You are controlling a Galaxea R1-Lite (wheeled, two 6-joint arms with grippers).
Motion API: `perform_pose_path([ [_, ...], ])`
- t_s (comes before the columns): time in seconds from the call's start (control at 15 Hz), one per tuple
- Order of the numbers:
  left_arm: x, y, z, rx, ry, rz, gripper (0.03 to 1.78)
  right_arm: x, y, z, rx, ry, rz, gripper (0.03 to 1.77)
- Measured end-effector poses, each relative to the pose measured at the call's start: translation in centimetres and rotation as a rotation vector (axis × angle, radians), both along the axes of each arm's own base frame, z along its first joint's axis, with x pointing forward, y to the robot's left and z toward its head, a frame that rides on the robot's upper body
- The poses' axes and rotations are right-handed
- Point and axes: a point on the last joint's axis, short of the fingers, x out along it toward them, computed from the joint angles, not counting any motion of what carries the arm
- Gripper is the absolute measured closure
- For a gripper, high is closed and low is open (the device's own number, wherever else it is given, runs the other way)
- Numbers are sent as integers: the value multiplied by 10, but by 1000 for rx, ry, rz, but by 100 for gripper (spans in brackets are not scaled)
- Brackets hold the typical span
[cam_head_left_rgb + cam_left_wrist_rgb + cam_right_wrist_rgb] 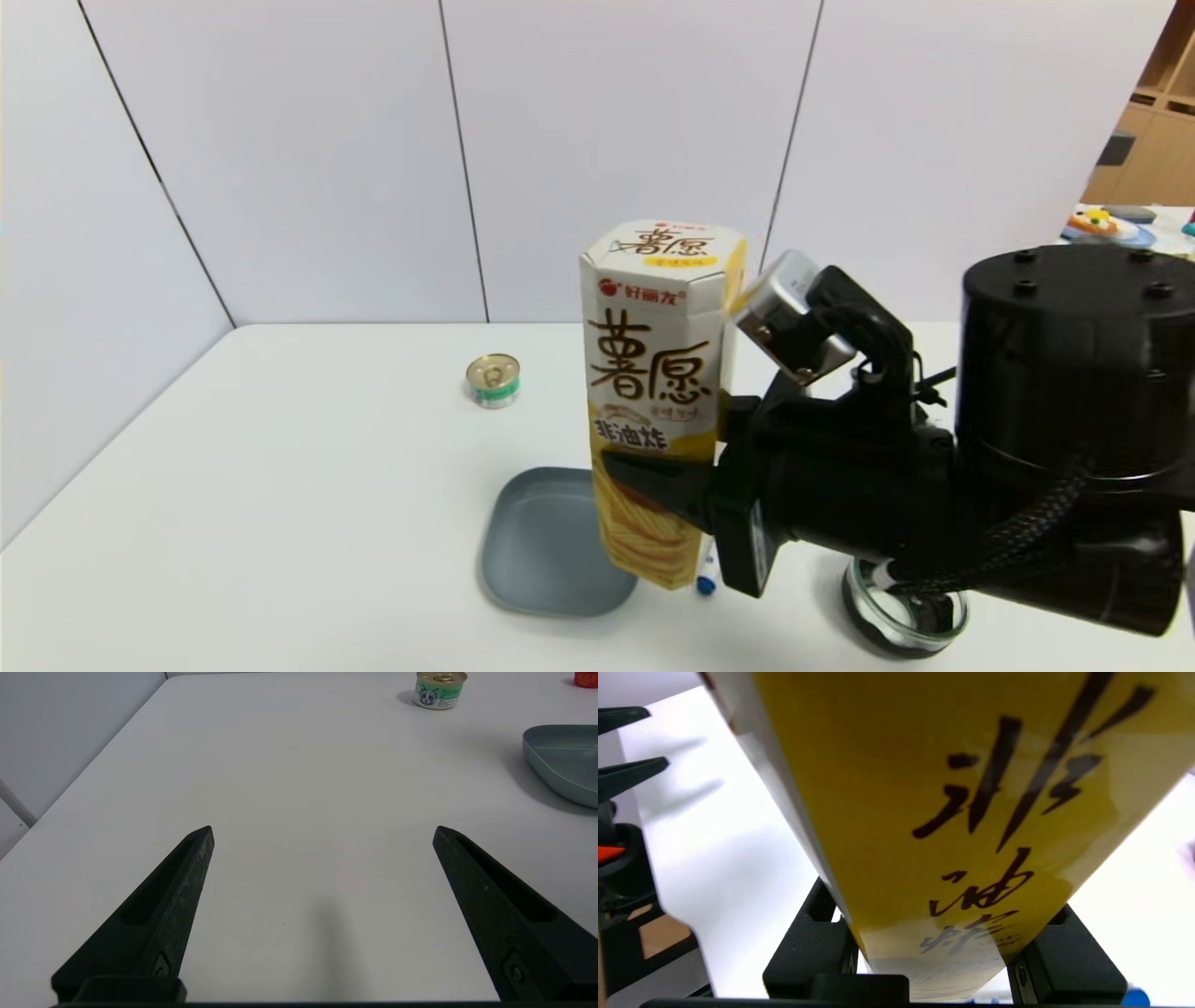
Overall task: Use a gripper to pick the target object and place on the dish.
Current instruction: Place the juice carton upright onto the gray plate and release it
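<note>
The tall yellow-and-white hexagonal snack box [653, 373] stands nearly upright, leaning slightly, with my right gripper [644, 481] shut on its lower half. Its bottom end overlaps the right edge of the grey-blue dish [541, 551]; I cannot tell whether it touches. One black finger crosses the box front; the other is hidden behind it. In the right wrist view the box [948, 788] fills the space between both fingers of the right gripper [941, 900]. My left gripper [322, 833] hangs open over bare table, with the dish [565, 760] off to one side.
A small round tin can [493, 380] sits behind and left of the dish, also seen as the can [440, 689]. A round black bowl with a glass rim [901, 616] lies under my right arm. A small blue-tipped item [707, 585] lies beside the box's base.
</note>
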Motion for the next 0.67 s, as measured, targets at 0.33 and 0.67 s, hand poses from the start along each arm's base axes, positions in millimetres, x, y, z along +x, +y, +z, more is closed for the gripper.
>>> perform_pose_path([
  [0.33,0,0,0,0,0,0,12,23,19,-15,7,5,-21,98],
  [0.67,0,0,0,0,0,0,12,39,42,-35,58,62,-23,98],
])
